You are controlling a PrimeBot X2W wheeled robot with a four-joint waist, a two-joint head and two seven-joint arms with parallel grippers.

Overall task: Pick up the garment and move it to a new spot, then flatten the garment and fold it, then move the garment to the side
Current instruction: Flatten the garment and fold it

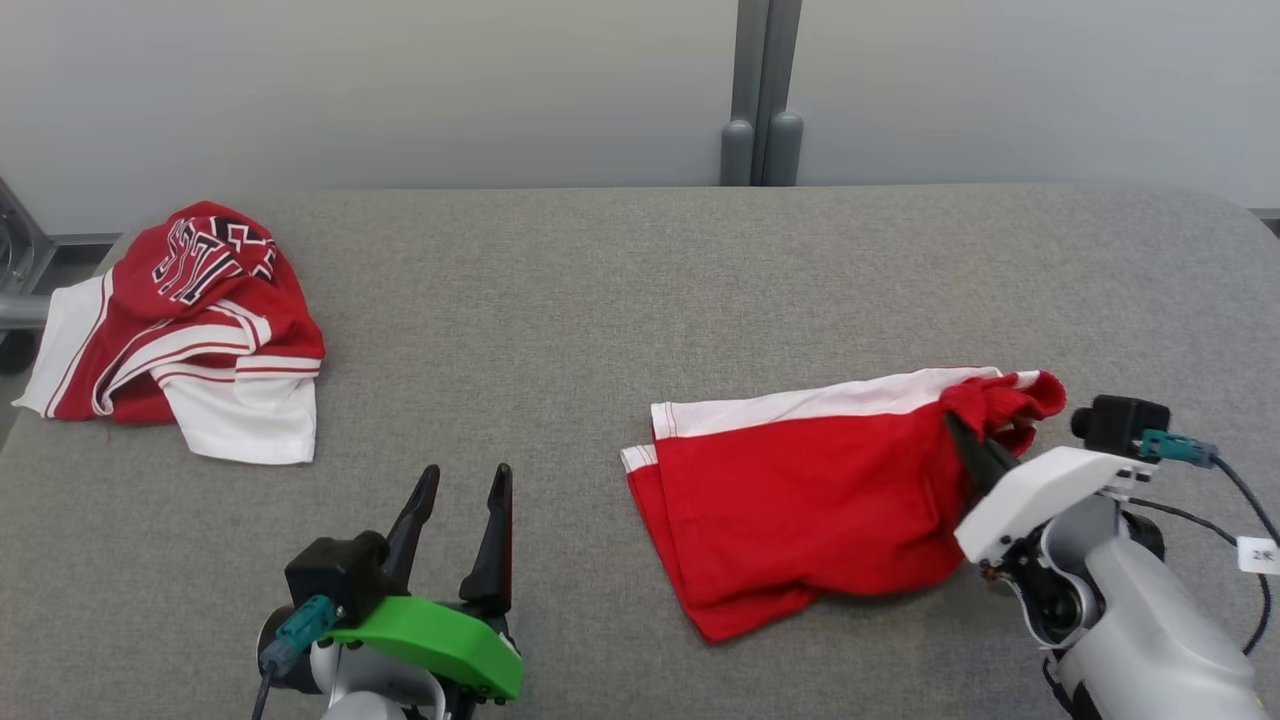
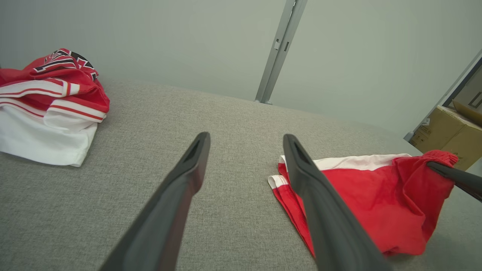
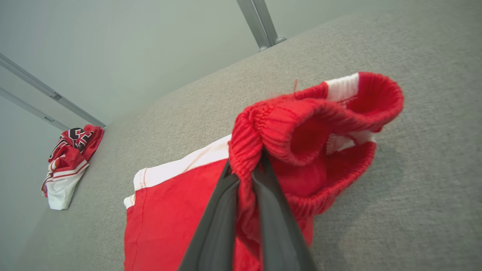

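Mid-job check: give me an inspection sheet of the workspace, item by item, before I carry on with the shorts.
Surface: grey fabric tabletop, flat, no spills seen.
Job's things: red shorts with a white band, rumpled, right of centre, waistband end lifted.
Clutter: crumpled red and white jersey at the far left, apart from the shorts.
Grippers: left gripper jaws open, holding nothing; right gripper jaws shut on the shorts' waistband.
Cables: dark cable with a white tag at the right wrist, clear of the cloth.
Surroundings: pale wall, grey post, cardboard boxes off to the right.
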